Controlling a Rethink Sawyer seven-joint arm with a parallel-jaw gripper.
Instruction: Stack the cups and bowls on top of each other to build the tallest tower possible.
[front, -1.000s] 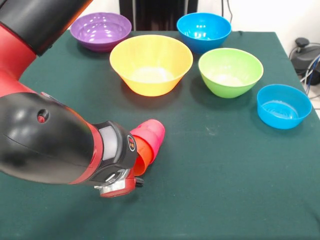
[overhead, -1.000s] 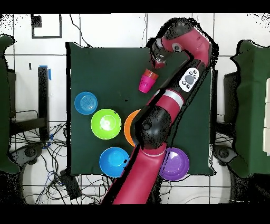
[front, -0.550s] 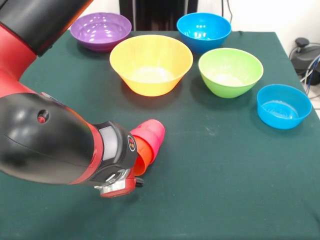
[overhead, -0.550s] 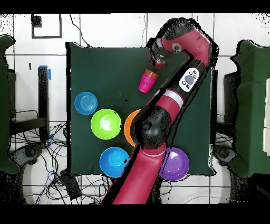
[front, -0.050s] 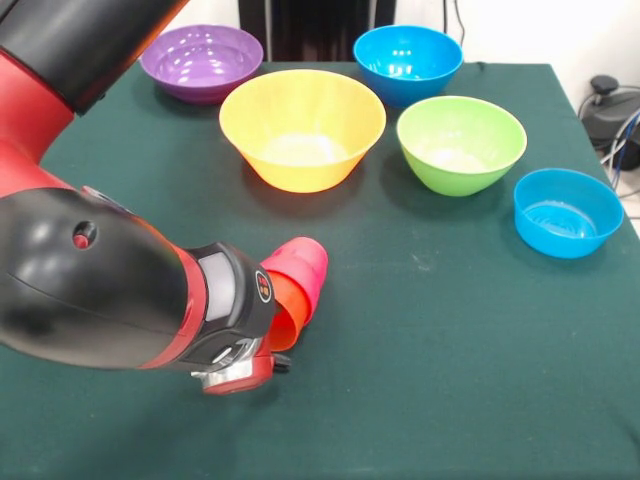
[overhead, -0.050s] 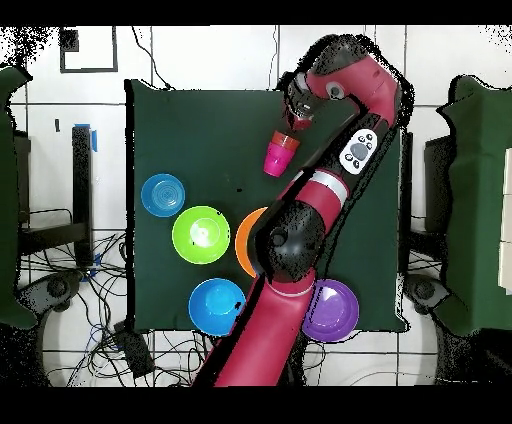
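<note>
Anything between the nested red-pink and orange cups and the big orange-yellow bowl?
Nothing: in the front view only bare green table cloth lies between the nested red-pink and orange plastic cups and the large orange-yellow plastic bowl.

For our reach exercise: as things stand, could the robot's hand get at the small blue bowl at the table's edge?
Probably yes. The small blue bowl sits alone on bare cloth, clear of the green bowl, open from above. But the hand is across the table at the cups, so the arm would have to swing over.
</note>
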